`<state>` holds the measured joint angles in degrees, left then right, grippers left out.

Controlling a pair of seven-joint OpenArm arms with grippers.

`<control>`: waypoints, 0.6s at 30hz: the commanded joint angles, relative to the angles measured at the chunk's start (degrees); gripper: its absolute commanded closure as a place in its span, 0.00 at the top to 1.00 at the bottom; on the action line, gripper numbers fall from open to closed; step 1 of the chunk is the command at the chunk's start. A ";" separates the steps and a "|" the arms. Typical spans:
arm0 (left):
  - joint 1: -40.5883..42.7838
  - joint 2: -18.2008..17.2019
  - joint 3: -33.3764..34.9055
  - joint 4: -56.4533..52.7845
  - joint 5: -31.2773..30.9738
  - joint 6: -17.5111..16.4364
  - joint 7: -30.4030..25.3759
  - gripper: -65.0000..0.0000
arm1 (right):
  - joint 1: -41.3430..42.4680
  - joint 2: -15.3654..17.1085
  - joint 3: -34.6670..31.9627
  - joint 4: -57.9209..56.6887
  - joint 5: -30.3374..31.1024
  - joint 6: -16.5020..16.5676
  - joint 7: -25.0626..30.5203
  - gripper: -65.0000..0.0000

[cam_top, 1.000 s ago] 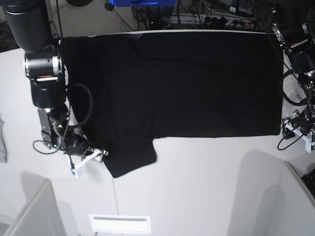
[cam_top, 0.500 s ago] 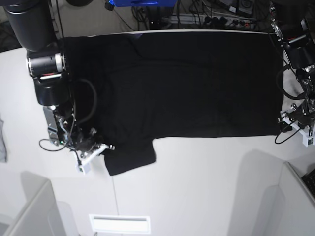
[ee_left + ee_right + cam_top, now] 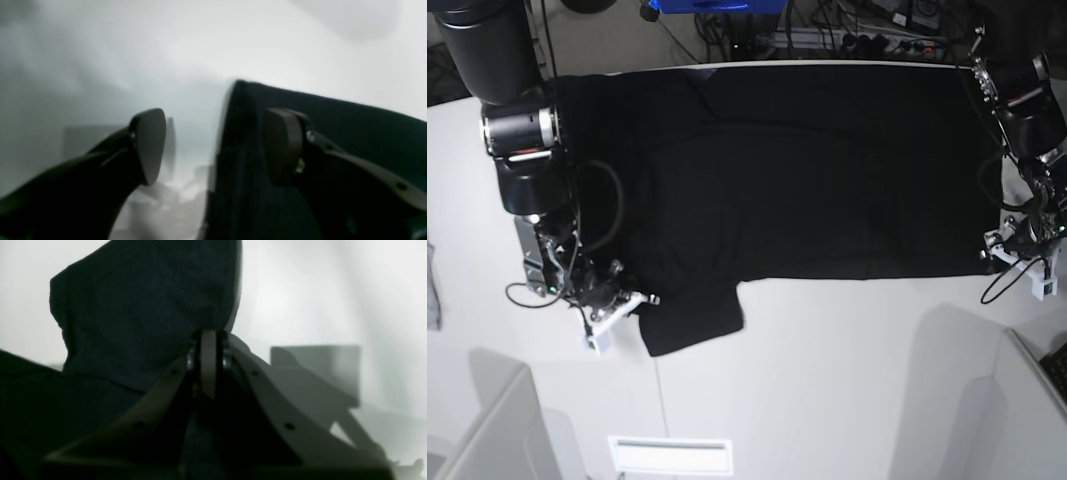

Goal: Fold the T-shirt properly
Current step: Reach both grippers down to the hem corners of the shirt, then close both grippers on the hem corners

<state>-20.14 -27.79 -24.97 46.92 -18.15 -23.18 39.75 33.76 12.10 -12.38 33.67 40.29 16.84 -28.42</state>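
Note:
The black T-shirt [image 3: 807,170] lies spread flat on the white table [image 3: 847,370], plain side up, one short sleeve [image 3: 689,322] jutting toward the near edge. My right gripper [image 3: 637,302] is at that sleeve's left edge. In the right wrist view its jaws [image 3: 208,366] are shut on the sleeve cloth [image 3: 143,306], which bunches up beyond them. My left gripper [image 3: 1009,256] is at the shirt's near right corner. In the left wrist view it [image 3: 217,143] is open, the shirt's corner edge [image 3: 240,110] between the two pads and one finger [image 3: 283,146] over the cloth.
A small grey cloth scrap [image 3: 432,290] lies at the table's left edge. Grey box walls rise at the near left [image 3: 487,420] and near right [image 3: 1027,400]. A white slot plate [image 3: 670,455] sits at the front. Cables [image 3: 827,30] run behind the table.
My right gripper moved in to the sleeve's edge and shut on it. My left gripper shifted left and slightly back to the shirt's corner, still open.

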 commanded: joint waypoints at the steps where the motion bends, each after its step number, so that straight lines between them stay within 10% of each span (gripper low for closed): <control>1: -1.27 -1.53 -0.13 0.42 -0.35 -0.43 -3.22 0.68 | 1.71 0.34 0.12 0.57 0.01 -0.18 0.16 0.00; 18: -3.29 0.14 -0.04 -6.96 -0.35 -0.43 -7.79 0.68 | 1.71 0.34 0.21 0.57 0.01 -0.18 0.16 0.00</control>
<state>-22.57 -27.27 -25.04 39.51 -18.39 -23.33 31.00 33.76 12.12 -12.38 33.67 40.25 16.82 -28.45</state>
